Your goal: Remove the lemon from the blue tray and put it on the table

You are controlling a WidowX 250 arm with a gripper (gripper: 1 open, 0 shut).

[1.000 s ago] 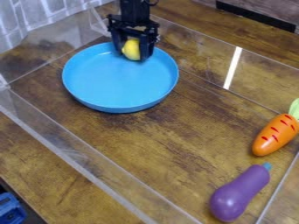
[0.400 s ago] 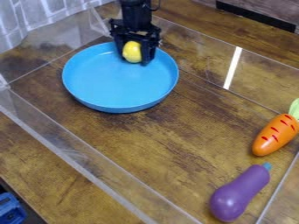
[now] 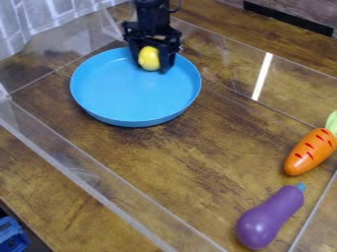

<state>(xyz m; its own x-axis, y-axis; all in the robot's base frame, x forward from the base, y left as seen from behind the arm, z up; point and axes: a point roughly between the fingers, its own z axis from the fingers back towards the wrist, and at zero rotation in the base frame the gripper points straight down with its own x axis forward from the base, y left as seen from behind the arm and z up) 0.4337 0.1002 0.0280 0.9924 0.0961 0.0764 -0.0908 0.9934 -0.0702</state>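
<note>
Looking down from the one camera view on offer, we have the gripper (image 3: 152,56) pointing straight down at the far rim of the blue tray (image 3: 125,98), its black fingers clamped on either side of the lemon (image 3: 150,58), and that looks like a firm pinch on the little yellow fruit. The lemon sits low, right at the tray's back edge (whether it is touching the blue floor or just off it, I cannot tell from here). So the grasp reads as made, but the fruit is not yet out of the tray: the lift and the carry-over to the table (image 3: 211,148) are what remain, by my judgement. Plenty of bare wood in front and to the right, with the carrot (image 3: 310,150) and the eggplant (image 3: 270,218) lying well apart near the right-hand corner, clear of any sensible drop spot.
</note>
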